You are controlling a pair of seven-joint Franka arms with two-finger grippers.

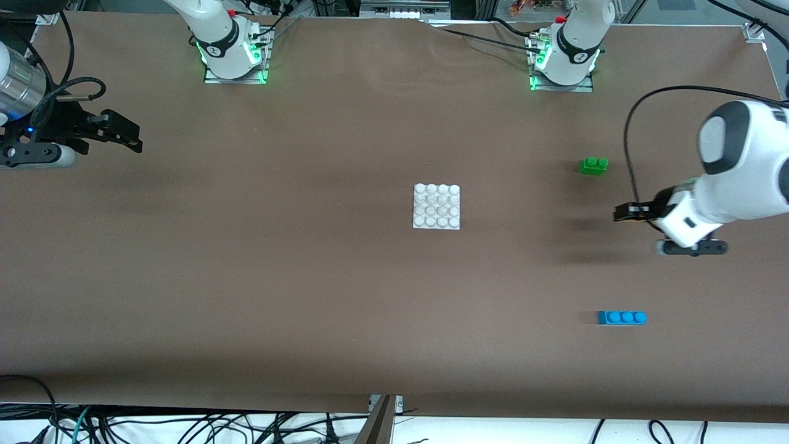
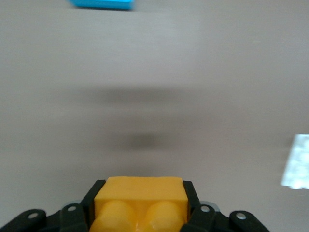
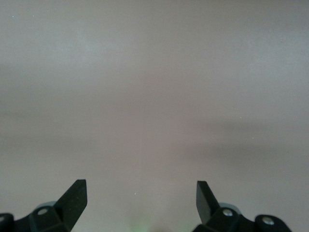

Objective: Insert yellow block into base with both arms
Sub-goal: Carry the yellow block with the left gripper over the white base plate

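Note:
My left gripper [image 2: 140, 212] is shut on the yellow block [image 2: 140, 195], whose two studs face the camera in the left wrist view. In the front view this gripper [image 1: 624, 213] hangs over bare table toward the left arm's end, and the block is hidden there. The white studded base [image 1: 437, 206] lies flat at the table's middle; its edge also shows in the left wrist view [image 2: 297, 162]. My right gripper [image 1: 132, 140] is open and empty, over the right arm's end of the table, with its fingers [image 3: 72, 195] wide apart over bare cloth.
A green two-stud brick [image 1: 593, 165] lies farther from the front camera than the left gripper's spot. A blue three-stud brick [image 1: 622, 317] lies nearer to it and shows in the left wrist view [image 2: 101, 4]. Brown cloth covers the table.

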